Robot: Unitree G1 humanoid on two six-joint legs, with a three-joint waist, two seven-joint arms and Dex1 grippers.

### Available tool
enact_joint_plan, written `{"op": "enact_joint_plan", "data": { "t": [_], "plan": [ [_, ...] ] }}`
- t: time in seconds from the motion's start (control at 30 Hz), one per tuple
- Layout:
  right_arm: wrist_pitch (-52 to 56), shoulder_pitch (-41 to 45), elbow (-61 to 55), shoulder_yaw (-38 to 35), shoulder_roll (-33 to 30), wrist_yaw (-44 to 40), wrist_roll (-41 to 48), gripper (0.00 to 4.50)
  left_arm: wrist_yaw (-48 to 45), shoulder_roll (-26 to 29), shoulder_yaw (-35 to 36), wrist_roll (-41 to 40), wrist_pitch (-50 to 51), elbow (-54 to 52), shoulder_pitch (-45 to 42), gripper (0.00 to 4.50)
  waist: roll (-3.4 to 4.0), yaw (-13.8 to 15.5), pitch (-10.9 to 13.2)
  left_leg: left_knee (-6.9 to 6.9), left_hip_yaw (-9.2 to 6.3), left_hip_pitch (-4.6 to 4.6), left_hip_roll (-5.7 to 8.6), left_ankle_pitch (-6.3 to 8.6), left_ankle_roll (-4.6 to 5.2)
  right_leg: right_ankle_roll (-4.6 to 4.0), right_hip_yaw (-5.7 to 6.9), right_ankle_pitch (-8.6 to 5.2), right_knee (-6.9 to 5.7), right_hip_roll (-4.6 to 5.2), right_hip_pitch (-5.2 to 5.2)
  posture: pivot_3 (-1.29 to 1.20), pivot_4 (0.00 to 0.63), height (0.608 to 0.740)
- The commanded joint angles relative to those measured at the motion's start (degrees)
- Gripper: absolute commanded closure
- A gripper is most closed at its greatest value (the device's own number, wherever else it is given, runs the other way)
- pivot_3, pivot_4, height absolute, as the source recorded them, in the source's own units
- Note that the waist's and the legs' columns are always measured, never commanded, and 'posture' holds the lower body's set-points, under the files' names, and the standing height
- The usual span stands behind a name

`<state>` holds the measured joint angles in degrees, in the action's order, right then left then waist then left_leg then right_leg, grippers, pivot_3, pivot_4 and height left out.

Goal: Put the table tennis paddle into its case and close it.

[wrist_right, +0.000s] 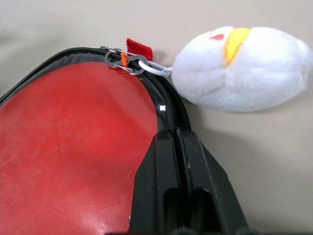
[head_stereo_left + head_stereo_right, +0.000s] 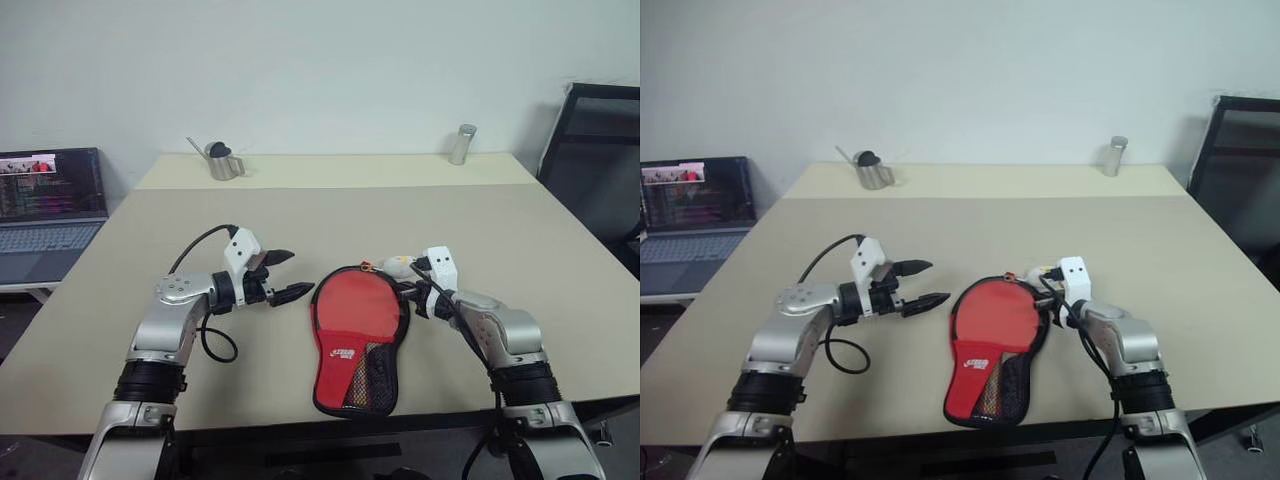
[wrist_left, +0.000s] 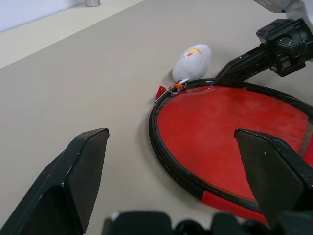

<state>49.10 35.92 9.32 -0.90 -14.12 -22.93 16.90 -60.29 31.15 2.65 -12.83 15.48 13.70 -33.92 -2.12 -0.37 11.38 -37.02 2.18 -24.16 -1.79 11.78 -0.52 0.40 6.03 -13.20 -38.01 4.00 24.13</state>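
Paddle: a flat table tennis paddle may lie inside the closed case, round end away from the robot.
Case: the paddle-shaped soft fabric cover with black zipper edge [image 2: 318,330] lies flat on the beige table [image 2: 420,215], long axis running from the near edge toward the far side; its narrow red and mesh end points at the robot.
Writing: a small white logo [image 2: 343,354] sits on the red panel near the narrow end; the letters are too small to read.
Zipper pull: a metal clip with an orange bit [image 1: 123,59] at the case's far rim, linked to a white plush charm [image 1: 239,68] lying just beside the case.
Right claw [image 1: 176,142]: closed, pinching the case's black rim beside the charm.
Left claw [image 2: 283,275]: spread wide, holding nothing, just beside the case's left edge.
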Motion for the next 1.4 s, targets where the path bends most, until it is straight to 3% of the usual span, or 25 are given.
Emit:
{"op": "enact_joint_plan", "data": {
  "t": [0.03, 0.33, 0.53, 0.63, 0.9, 1.0, 1.17, 1.4],
  "plan": [
    [-1.89, 2.44, 0.61, 1.48, 1.18, -1.66, 0.12, 4.46, 0.22, 0.84, -0.08, -0.87, -0.64, -2.14, -0.44, 0.00, 0.00, -0.14, 0.00, 0.02, 0.06, 0.04, 0.00, 0.00, 0.00, 0.00, -0.05, 0.00, 0.00, -0.02, 0.00, 0.00, 0.150, 0.740],
    [-6.28, 6.09, 6.14, 3.73, 2.53, -3.11, -2.36, 4.46, 0.23, 1.02, -0.29, -0.55, -1.27, -1.69, -0.38, 0.00, 0.00, -0.89, 0.00, 0.07, 0.31, 0.21, -0.10, 0.01, 0.00, -0.01, -0.36, 0.00, -0.01, -0.15, 0.01, 0.00, 0.150, 0.740],
    [-3.56, 5.13, 4.23, 3.80, 1.68, -2.85, -2.33, 4.46, 0.39, 0.99, -0.56, -0.25, -2.15, -1.11, -0.12, 0.00, 0.00, -1.13, 0.00, 0.08, 0.37, 0.21, -0.18, 0.01, 0.00, -0.01, -0.43, 0.01, 0.00, -0.14, 0.02, 0.00, 0.150, 0.740],
    [-1.29, 4.38, 1.66, 3.19, 1.04, -1.82, -2.13, 3.81, 0.52, 0.84, -0.87, -0.17, -2.56, -0.84, -0.14, 0.00, 0.01, -1.13, 0.00, 0.08, 0.38, 0.21, -0.19, 0.01, 0.00, -0.01, -0.43, 0.01, 0.00, -0.14, 0.03, 0.00, 0.150, 0.740],
    [9.08, 0.13, -13.62, 1.64, -1.95, -2.16, 1.70, 1.07, -0.02, 0.31, -2.51, 0.24, -4.44, 0.50, -0.83, 0.00, 0.01, -0.80, 0.01, 0.08, 0.38, 0.17, -0.10, 0.02, 0.00, 0.00, -0.42, 0.00, 0.03, -0.02, 0.03, 0.00, 0.150, 0.740],
    [12.11, -1.17, -21.93, 1.90, -5.75, -6.06, 5.10, 0.02, -1.18, 0.06, -3.75, 0.27, -5.22, 1.02, -1.37, 0.00, 0.02, -0.71, 0.01, 0.07, 0.40, 0.18, -0.10, 0.02, 0.00, 0.00, -0.43, 0.00, 0.03, -0.01, 0.03, 0.00, 0.150, 0.740],
    [7.82, -2.26, -28.36, 1.70, -15.98, -13.34, 6.57, 0.02, -3.10, -1.29, -6.69, 1.34, -8.04, 6.34, -3.75, 0.00, 0.02, 0.18, 0.02, 0.08, 0.38, 0.16, -0.08, 0.03, 0.01, 0.01, -0.39, 0.00, 0.12, -0.02, 0.02, 0.00, 0.150, 0.740],
    [-18.65, 2.06, -17.78, 12.57, -27.75, -23.66, -7.72, 0.02, -4.88, -5.70, -10.55, 4.29, -12.31, 18.55, -9.58, 0.00, 0.00, 0.42, 0.04, 0.07, 0.45, 0.13, 0.08, 0.04, 0.03, 0.02, -0.38, 0.00, 0.24, -0.02, 0.03, 0.00, 0.150, 0.740]
  ]
}}
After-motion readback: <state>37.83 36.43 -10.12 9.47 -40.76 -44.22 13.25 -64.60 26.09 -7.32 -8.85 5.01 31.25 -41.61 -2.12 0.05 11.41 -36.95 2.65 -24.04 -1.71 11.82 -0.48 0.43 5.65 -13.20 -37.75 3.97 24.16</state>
